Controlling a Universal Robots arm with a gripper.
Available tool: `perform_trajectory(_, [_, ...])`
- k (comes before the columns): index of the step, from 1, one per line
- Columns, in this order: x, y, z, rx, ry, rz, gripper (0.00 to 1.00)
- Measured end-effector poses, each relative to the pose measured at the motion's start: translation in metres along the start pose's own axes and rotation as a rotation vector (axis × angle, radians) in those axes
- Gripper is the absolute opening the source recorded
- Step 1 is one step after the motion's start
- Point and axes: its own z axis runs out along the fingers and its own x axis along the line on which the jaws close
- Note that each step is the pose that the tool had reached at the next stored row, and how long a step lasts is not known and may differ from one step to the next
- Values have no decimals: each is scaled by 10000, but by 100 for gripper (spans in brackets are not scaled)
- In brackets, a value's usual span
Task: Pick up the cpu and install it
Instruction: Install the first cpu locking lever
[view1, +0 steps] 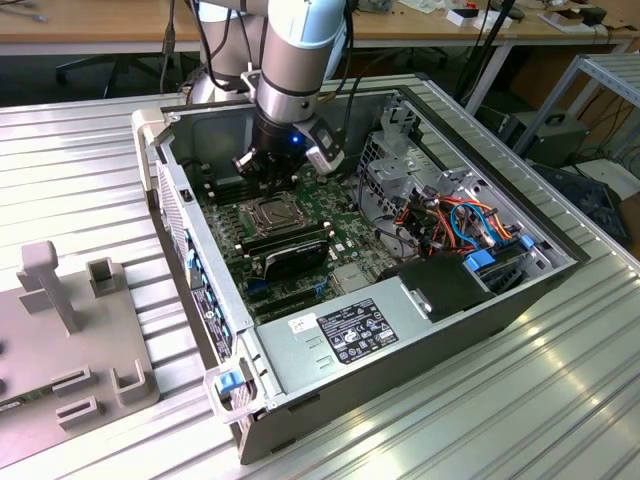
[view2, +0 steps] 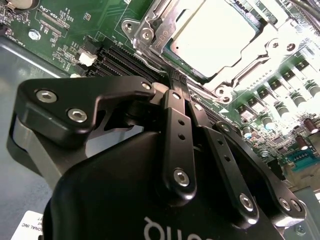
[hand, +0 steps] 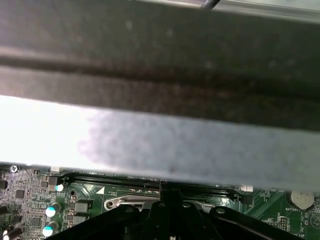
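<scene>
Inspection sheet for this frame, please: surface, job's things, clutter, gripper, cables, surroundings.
Surface: ribbed metal table carrying an open computer case.
Job's things: cpu lies in the socket frame on the motherboard.
Clutter: grey fixture plate at the exterior view's left.
Gripper: gripper inside the case, fingers shut and empty, tips beside the socket frame.
Cables: orange, blue and black bundle in the case.
Surroundings: wooden desks behind.
</scene>
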Motion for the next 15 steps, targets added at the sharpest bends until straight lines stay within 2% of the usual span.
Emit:
perform_trajectory(5, [-1,4,-36,0,3,0,11])
perform_trajectory(11, [-3,27,-34,51,8,-1,11])
perform_trajectory(15, [-5,46,-32,54,8,-1,11])
